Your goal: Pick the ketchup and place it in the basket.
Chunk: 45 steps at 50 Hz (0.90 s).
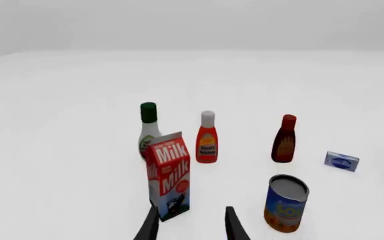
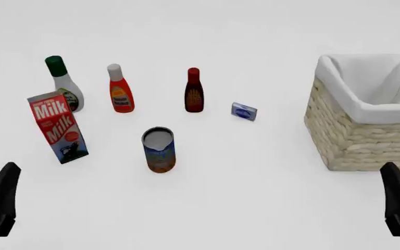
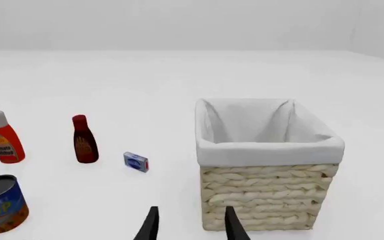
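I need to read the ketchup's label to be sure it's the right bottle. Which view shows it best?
The left wrist view: the ketchup stands whole, largest, label facing the camera. The front view shows it whole but smaller. The right wrist view shows it small, right at the picture's edge.

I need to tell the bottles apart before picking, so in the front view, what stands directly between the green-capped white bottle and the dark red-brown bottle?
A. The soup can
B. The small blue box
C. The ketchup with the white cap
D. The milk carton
C: the ketchup stands upright in the back row, with the green-capped bottle to its left and the dark bottle to its right.
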Motion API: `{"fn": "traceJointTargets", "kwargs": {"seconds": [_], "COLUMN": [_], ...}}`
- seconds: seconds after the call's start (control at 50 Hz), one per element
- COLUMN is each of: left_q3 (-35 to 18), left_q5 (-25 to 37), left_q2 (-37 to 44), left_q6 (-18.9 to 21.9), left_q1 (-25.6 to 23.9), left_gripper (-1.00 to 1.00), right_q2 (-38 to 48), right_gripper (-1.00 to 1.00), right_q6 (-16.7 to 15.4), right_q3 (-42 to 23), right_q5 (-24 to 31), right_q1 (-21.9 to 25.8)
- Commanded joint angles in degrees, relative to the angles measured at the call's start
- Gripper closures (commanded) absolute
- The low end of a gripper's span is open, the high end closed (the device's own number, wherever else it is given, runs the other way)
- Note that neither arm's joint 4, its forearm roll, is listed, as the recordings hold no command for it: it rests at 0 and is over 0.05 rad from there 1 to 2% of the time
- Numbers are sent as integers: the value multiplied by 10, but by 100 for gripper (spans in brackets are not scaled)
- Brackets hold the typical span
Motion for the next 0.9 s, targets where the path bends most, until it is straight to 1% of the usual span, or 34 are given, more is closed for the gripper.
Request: {"fn": "traceJointTargets", "kwargs": {"seconds": [0.02, 0.08, 0.12, 0.18, 0.22, 0.24, 0.26, 0.28, 0.3, 0.32, 0.34, 0.36, 0.38, 0.4, 0.42, 0.44, 0.48, 0.5, 0.52, 0.56, 0.6, 0.62, 0.64, 0.66, 0.7, 0.76, 0.78, 0.8, 0.84, 0.86, 0.9], "left_q3": [-3, -7, -9, -13, -32, -37, -51, -51, -67, -68, -91, -91, -100, -110, -119, -127, -135, -147, -153, -155, -165, -171, -179, -182, -196, -210, -228, -238, -243, -253, -260], "left_q5": [-1, 5, 7, -22, -27, -36, -29, -29, -37, -39, -33, -34, -31, -22, -19, -11, -9, -10, -9, -7, -9, -6, -8, -7, -5, 0, -4, -9, -12, -12, -19], "left_q2": [13, 9, 8, 55, 86, 108, 113, 113, 153, 155, 185, 186, 193, 190, 200, 198, 209, 227, 229, 226, 248, 253, 267, 267, 289, 295, 322, 349, 358, 372, 391], "left_q6": [-8, -1, -2, -7, -18, 1, -17, -17, -9, -9, -21, -21, -34, -32, -26, -33, -34, -27, -6, -11, -15, -14, -3, -1, -5, -3, 0, -14, -9, -9, -7], "left_q1": [-6, -14, -34, -44, -54, -51, -66, -66, -52, -52, -39, -39, -41, -43, -35, -43, -43, -44, -40, -45, -49, -53, -62, -56, -63, -62, -69, -80, -78, -88, -84], "left_gripper": [-100, -100, -100, -100, -100, -100, -100, -100, -100, -100, -100, -100, -100, -100, -100, -100, -100, -100, -100, -100, -100, -100, -100, -100, -100, -100, -100, -100, -100, -100, -100], "right_q2": [4, 2, 3, 6, 8, 10, 12, 12, 11, 11, 12, 12, 12, 9, 4, 4, 4, 6, 8, 10, 10, 10, 7, 6, 5, 9, 28, 28, 27, 26, 24], "right_gripper": [-100, -100, -100, -100, -100, -100, -100, -100, -100, -100, -100, -100, -100, -100, -100, -100, -100, -100, -100, -100, -100, -100, -100, -100, -100, -100, -100, -100, -100, -100, -100], "right_q6": [-6, -6, -7, -12, -12, -12, -14, -15, -16, -16, -16, -16, -17, -21, -24, -24, -25, -25, -25, -26, -29, -30, -30, -31, -31, -32, -33, -38, -38, -38, -40], "right_q3": [-1, -1, 0, 0, 0, 0, 0, 0, 0, 0, 0, 0, 0, 0, 0, 0, 0, 0, 0, 0, 0, 0, -1, 0, -1, 0, 0, 0, 0, 0, 0], "right_q5": [0, 1, 1, 1, 0, -2, -3, -4, -3, -3, -4, -4, -4, -2, 1, 2, 2, 1, -1, -2, -3, -2, 0, 1, 2, -1, -14, -13, -13, -12, -10], "right_q1": [1, -1, -1, -3, -4, -4, -4, -4, -5, -5, -6, -6, -7, -6, -6, -7, -7, -8, -8, -8, -7, -7, -8, -9, -9, -9, -4, -2, -2, -3, -4]}}
